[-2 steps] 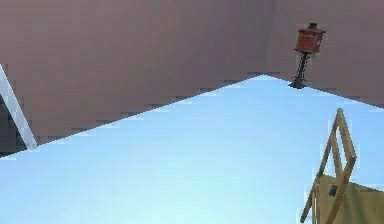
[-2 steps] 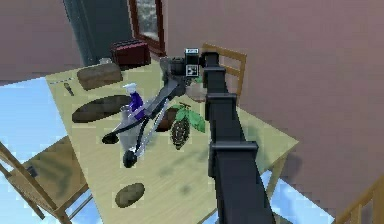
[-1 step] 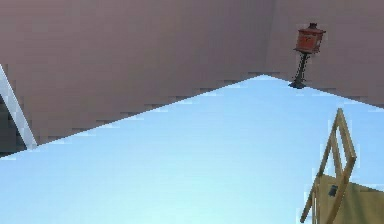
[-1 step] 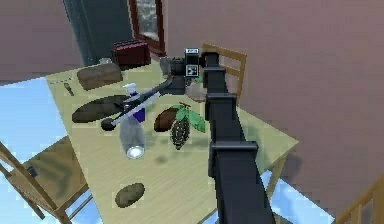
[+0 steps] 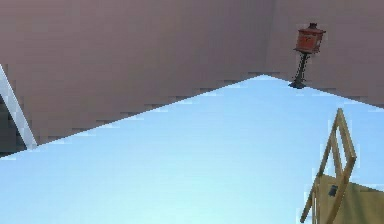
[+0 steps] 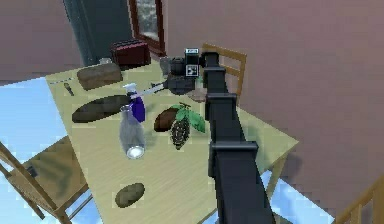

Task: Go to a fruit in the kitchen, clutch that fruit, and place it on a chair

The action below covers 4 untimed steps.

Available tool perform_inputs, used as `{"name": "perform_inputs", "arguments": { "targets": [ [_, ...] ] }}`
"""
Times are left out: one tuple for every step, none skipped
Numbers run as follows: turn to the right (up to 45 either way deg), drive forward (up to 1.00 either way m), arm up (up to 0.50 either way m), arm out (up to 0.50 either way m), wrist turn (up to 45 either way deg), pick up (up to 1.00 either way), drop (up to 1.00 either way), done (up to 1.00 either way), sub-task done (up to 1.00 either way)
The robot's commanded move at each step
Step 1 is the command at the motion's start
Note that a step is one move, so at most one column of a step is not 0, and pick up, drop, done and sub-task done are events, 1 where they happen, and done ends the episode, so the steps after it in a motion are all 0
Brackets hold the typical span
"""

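Note:
On a wooden table [image 6: 100, 150] in the arm side view lie a reddish-brown rounded thing [image 6: 163, 120], a dark ribbed oval thing [image 6: 180, 134] and green leaves [image 6: 193, 118]. I cannot tell which of these is a fruit. A brown potato-like lump [image 6: 128, 194] lies near the table's front. The dark arm [image 6: 225, 140] rises over the table to its far side. The gripper [image 6: 168, 72] stands there among things lying on the tabletop, so I cannot tell whether it holds anything. Wooden chairs stand at the table's near left [image 6: 45, 175] and far side [image 6: 232, 62].
Also on the table are a clear glass bottle, a purple spray bottle [image 6: 130, 128], a dark oval plate [image 6: 100, 108], a brown loaf [image 6: 97, 76] and a dark red box [image 6: 130, 52]. In the forward view, a wooden chair [image 5: 335, 180] stands at the bottom right and a red thing on a black stand [image 5: 306, 45] by the far wall. Pale blue floor [image 5: 190, 150] lies between them.

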Motion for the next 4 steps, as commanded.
{"name": "perform_inputs", "arguments": {
  "targets": [
    [0.0,0.0,0.0,0.0,33.0,0.0,0.0,0.0,0.0],
    [0.0,0.0,-0.3,0.0,0.0,0.0,0.0,0.0,0.0],
    [0.0,0.0,0.1,0.0,0.0,0.0,0.0,0.0,0.0],
    [0.0,0.0,0.0,0.0,0.0,1.0,0.0,0.0,0.0]
  ]
}}
